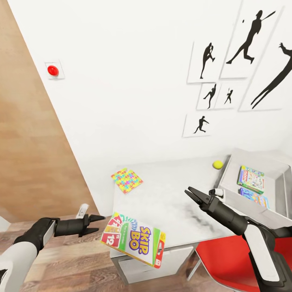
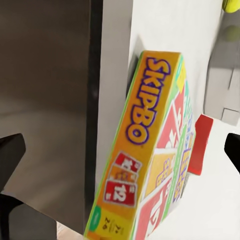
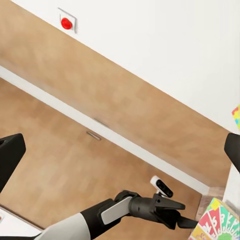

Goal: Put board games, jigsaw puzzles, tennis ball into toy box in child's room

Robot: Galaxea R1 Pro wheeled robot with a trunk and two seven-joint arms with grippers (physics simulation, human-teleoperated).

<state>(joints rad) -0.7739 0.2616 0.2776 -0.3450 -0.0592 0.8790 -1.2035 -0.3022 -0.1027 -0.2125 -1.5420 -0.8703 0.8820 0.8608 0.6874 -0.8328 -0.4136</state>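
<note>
The left claw (image 1: 96,225) is low beside the counter's (image 1: 170,190) front corner, its dark fingers spread wide and empty. Just past its tips the SKIP-BO box (image 1: 133,239) sits tilted, overhanging the counter's front edge; whether fingertip and box touch cannot be told. In the left wrist view the SKIP-BO box (image 2: 150,155) stands between the spread fingertips but farther out, not clamped.

The right claw (image 1: 194,195) hovers above the counter with its jaws wide and nothing between them. Beyond it and away from the left claw's side, the tennis ball (image 1: 217,164) rests on the counter just beside the toy box (image 1: 259,211). The toy box lies next to the right arm and holds a green-edged pastel board game (image 1: 251,179) and a smaller blue board game (image 1: 253,197). A jigsaw puzzle (image 1: 127,180) lies flat on the counter, beyond the left claw and well apart from the right claw. A red chair (image 1: 221,259) shows below the right arm. In the right wrist view the left claw (image 3: 186,220) points at a corner of the SKIP-BO box (image 3: 216,226)
</note>
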